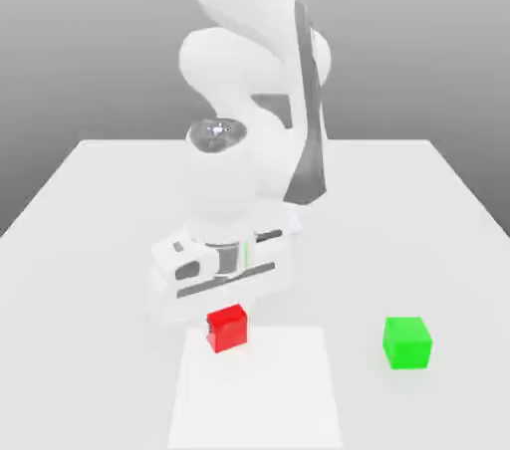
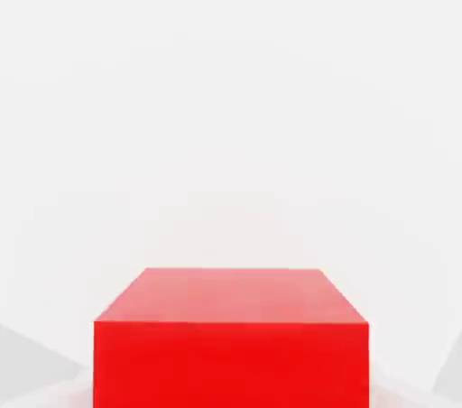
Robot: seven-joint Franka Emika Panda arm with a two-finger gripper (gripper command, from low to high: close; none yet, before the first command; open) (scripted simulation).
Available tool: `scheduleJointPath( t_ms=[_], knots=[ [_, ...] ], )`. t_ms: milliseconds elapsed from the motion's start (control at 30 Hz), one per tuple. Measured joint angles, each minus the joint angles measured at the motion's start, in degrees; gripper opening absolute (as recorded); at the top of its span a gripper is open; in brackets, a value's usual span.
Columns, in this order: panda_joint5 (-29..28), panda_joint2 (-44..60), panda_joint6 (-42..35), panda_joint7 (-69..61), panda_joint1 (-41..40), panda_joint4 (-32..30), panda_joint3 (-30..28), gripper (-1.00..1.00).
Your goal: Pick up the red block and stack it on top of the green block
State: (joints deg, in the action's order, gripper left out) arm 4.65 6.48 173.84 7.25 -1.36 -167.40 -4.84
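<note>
With the end effector [image 1: 227, 323] closed narrowly, holding the red block [image 1: 230, 333] in the exterior view's lower middle, slightly left; probably handling something light, stiff, hardly fragile, best pinching squarely at mid-height on opposite faces.

Red block [image 1: 228, 329]: bright matte cube, sitting turned at angle near white square's far edge. Green block [image 1: 406, 343]: bright matte cube, resting flat toward exterior view's right, well apart from red.

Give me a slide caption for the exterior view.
White robot arm's gripper at the red cube, with the green cube standing apart toward the exterior view's right.
</note>
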Motion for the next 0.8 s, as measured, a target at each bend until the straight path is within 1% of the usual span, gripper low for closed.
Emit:
scheduleJointPath(
  t_ms=[100,200,300,533,800],
  knots=[
    [-4.39,-5.88,-5.01,3.12,-0.16,-0.82,-1.09,-1.0],
    [-6.55,-11.92,-10.16,4.49,-1.01,-1.74,-0.93,-1.0],
    [-5.8,-13.28,-12.59,3.39,1.44,-0.7,0.61,-1.0],
    [-3.37,-12.42,-15.89,-0.07,8.76,3.49,5.86,-1.0],
    [-2.57,-11.14,-19.55,-2.81,16.75,8.41,12.2,-1.0]
  ],
)
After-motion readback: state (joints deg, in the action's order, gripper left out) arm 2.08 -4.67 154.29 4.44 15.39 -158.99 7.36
